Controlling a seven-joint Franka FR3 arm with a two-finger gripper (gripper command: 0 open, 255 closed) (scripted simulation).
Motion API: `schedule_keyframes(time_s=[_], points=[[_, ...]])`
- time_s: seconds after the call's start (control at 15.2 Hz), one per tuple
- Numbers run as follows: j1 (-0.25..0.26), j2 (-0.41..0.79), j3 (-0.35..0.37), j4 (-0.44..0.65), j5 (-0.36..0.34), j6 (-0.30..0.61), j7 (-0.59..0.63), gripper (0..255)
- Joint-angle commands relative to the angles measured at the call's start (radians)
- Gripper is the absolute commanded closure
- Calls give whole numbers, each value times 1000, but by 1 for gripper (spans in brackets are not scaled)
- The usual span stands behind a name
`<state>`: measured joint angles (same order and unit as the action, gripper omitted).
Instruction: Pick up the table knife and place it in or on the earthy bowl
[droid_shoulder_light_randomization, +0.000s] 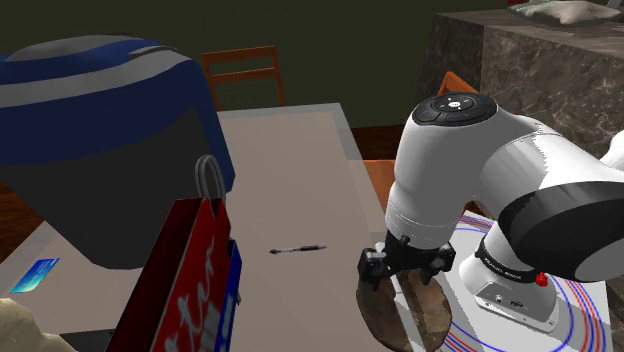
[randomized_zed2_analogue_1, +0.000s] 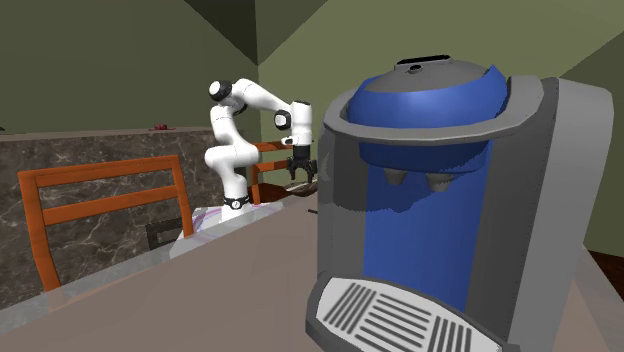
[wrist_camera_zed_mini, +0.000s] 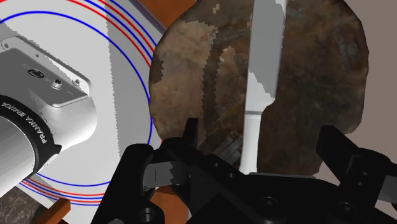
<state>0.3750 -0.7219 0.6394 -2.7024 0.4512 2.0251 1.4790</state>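
one pale knife (wrist_camera_zed_mini: 266, 44) over one brown bowl (wrist_camera_zed_mini: 191, 76)

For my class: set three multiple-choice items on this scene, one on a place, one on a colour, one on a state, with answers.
1. Where does the table knife lie? A) across the bowl B) beside the pen C) on the chair
2. What colour is the bowl? A) green B) brown C) white
3. How is the pincer? A) shut on the knife B) shut on nothing C) open
Answers: 1 A, it crosses the bowl's inside; 2 B, mottled brown; 3 C, fingers apart, clear of the knife.
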Motion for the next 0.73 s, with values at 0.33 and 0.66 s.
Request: schedule_keyframes(time_s=[0.33, 0.66], points=[[-7, -40, -48, 87, -37, -127, 5, 0], [-7, -40, -48, 86, -37, -127, 5, 0]])
